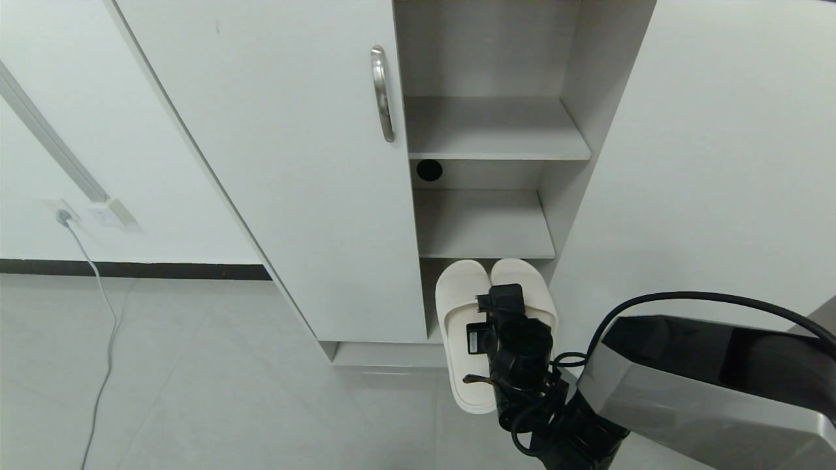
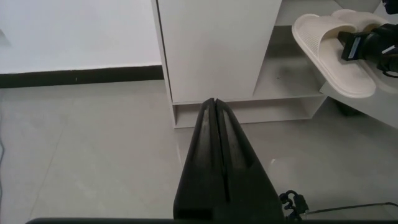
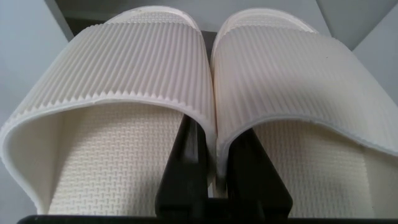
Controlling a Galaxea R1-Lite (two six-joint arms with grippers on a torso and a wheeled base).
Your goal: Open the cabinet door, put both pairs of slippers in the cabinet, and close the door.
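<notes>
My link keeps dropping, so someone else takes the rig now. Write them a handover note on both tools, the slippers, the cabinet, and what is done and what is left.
Right tool: shut on the pair of white slippers, pinching their inner sides together.
Left tool: shut, holding nothing, up in the air in front of the cabinet.
Slippers: held off the ground, toes toward the lowest compartment.
Done: right door open; one pair picked up.
Left: set this pair inside, fetch the second pair, close the door.
</notes>
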